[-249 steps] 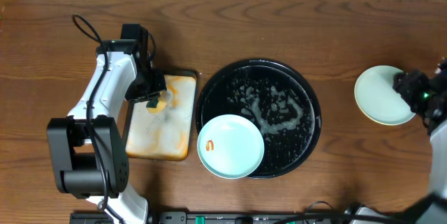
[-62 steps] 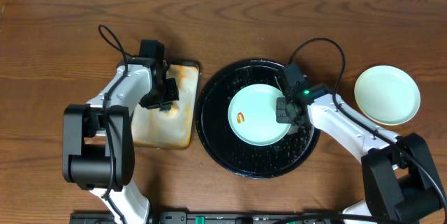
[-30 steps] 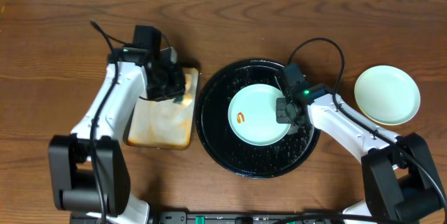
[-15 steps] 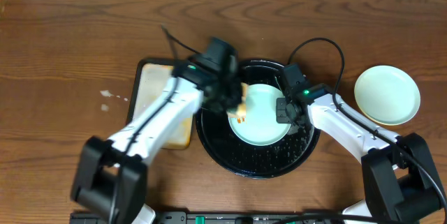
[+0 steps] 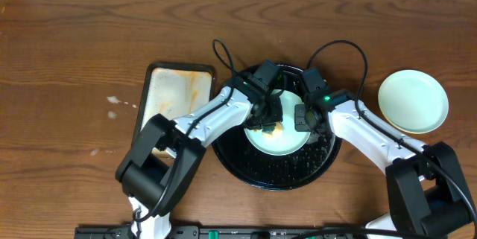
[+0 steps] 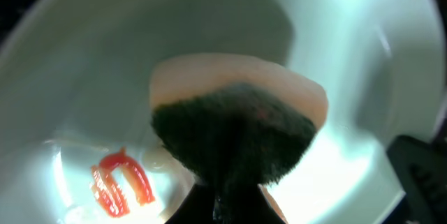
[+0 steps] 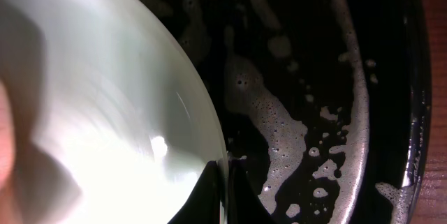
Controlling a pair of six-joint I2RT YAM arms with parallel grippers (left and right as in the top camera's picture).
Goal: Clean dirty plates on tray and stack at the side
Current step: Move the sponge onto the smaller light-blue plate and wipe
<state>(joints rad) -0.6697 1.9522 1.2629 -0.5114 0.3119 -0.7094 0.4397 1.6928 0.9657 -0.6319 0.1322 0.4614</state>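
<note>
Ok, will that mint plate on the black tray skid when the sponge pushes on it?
Left alone it probably would: the tray under it is wet with suds, and the plate looks glossy. The right gripper pinches its rim, which should steady it. It looks rigid, so it likely won't flex under the sponge.

The left arm [image 5: 212, 112] and right arm [image 5: 369, 133] share one look: smooth white shells over bulky black joints. The left gripper [image 5: 266, 122] and right gripper [image 5: 302, 118] are black. A thin black cable [image 5: 223, 56] loops off each wrist, and a small green light [image 5: 326, 98] glows on the right one.
</note>
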